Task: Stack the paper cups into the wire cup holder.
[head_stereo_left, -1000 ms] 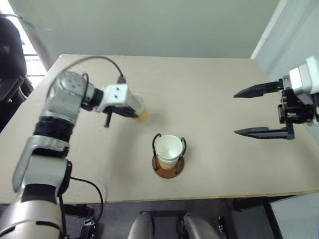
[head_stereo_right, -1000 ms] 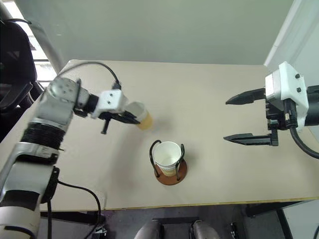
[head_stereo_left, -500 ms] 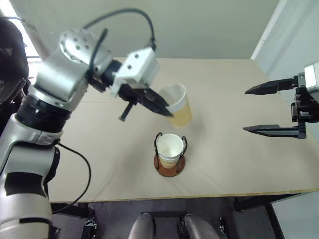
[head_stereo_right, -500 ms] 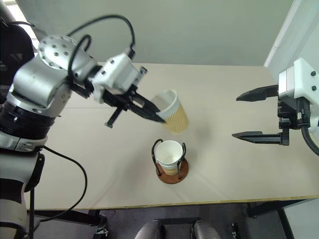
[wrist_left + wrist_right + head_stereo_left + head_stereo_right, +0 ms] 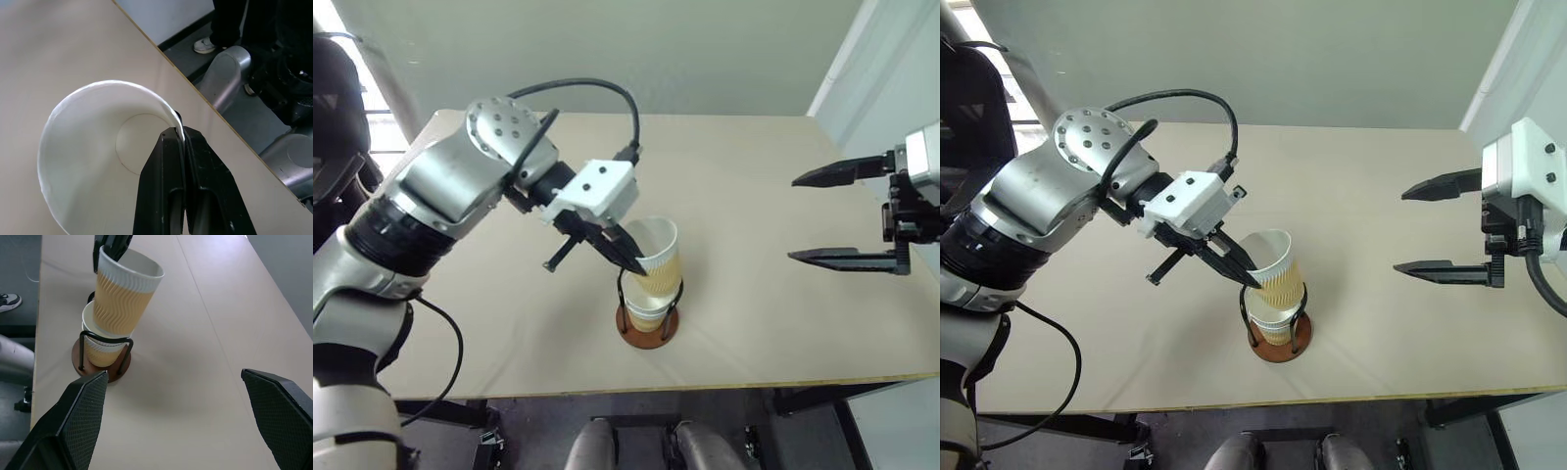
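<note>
The left fingers [image 5: 1242, 270] pinch the rim of a tilted paper cup [image 5: 1271, 271], nesting it into the cup [image 5: 100, 350] already in the wire cup holder [image 5: 1277, 336], while the right fingers [image 5: 1438, 229] wait open.

- The wire cup holder [image 5: 1275, 338] stands near the table's [image 5: 1381, 215] front edge; a paper cup [image 5: 101, 340] already sits in it, so its mouth is blocked.
- Directly above, a tilted second cup [image 5: 1271, 274], pinched at the rim by the left gripper [image 5: 1246, 275], closes off the approach from overhead.
- The left arm bars the holder's 10 o'clock side.
- From 12 through 3 o'clock the tabletop lies bare.
- The right gripper [image 5: 1442, 227] hangs spread wide, well apart at 3 o'clock.
</note>
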